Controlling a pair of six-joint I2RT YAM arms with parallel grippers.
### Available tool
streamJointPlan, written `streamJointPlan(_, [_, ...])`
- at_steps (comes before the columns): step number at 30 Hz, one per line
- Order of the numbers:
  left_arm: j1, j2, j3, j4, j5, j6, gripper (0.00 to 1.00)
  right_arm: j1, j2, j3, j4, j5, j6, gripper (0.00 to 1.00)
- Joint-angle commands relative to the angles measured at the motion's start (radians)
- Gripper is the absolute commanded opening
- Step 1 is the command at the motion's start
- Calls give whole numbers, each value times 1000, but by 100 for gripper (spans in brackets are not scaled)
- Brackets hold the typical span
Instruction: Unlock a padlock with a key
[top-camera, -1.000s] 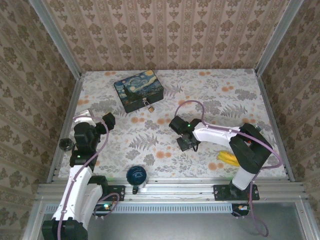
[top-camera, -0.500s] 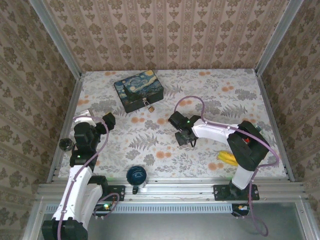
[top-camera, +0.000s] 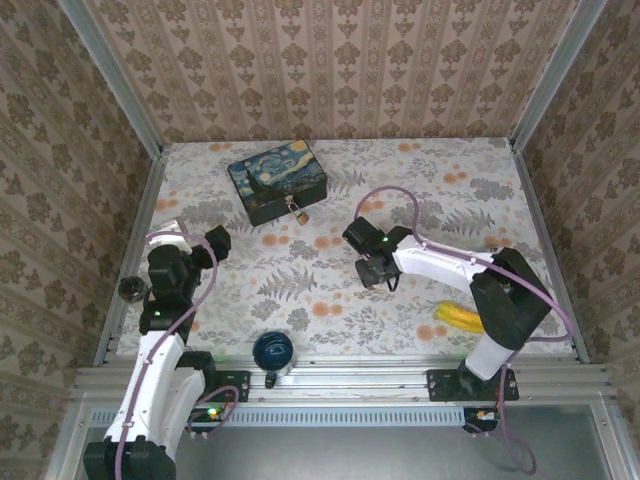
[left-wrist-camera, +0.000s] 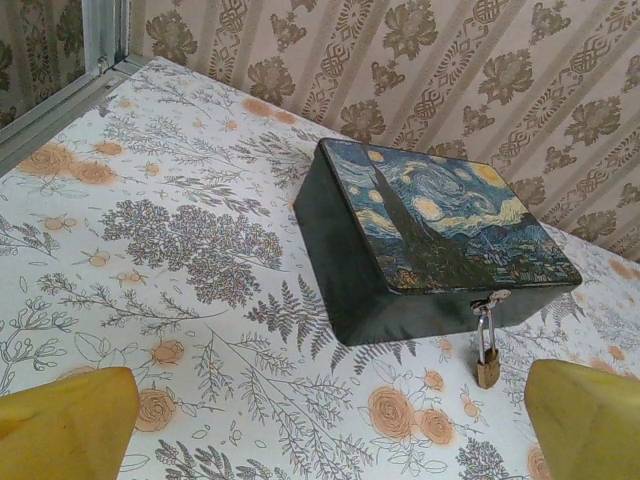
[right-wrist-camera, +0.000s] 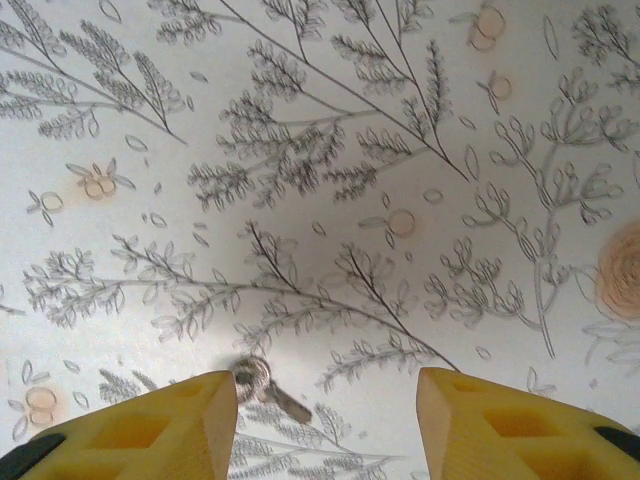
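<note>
Padlock (top-camera: 297, 212) first: in the top view it hangs on the front of the painted tin (top-camera: 278, 178), at the far side of the table (top-camera: 250, 285), and it looks shut. The left gripper (top-camera: 214, 242) sits near the left edge, well apart from the tin. The right gripper (top-camera: 376, 272) points down at the middle of the table, also well apart from the padlock. In the left wrist view, the padlock (left-wrist-camera: 488, 364) dangles from the latch of the tin (left-wrist-camera: 430, 230) with its loop closed. The left gripper (left-wrist-camera: 328, 405) has its yellow fingers (left-wrist-camera: 70, 425) spread wide with nothing in them. In the right wrist view, the key (right-wrist-camera: 268, 388) lies flat on the table (right-wrist-camera: 420, 150), just beside one finger of the right gripper (right-wrist-camera: 325, 400). Those fingers stand partly apart and are not pinching the key. So I think the job has hardly begun: the key must be picked up, carried to the padlock, pushed in and turned.
</note>
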Motion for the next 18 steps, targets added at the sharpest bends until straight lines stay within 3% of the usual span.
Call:
streamJointPlan(1, [-3, -12, 8, 12, 19, -16, 100, 1, -23, -44, -81, -13, -4, 52])
streamJointPlan(18, [-2, -7, 18, 16, 11, -28, 100, 6, 103, -3, -54, -37, -22, 59])
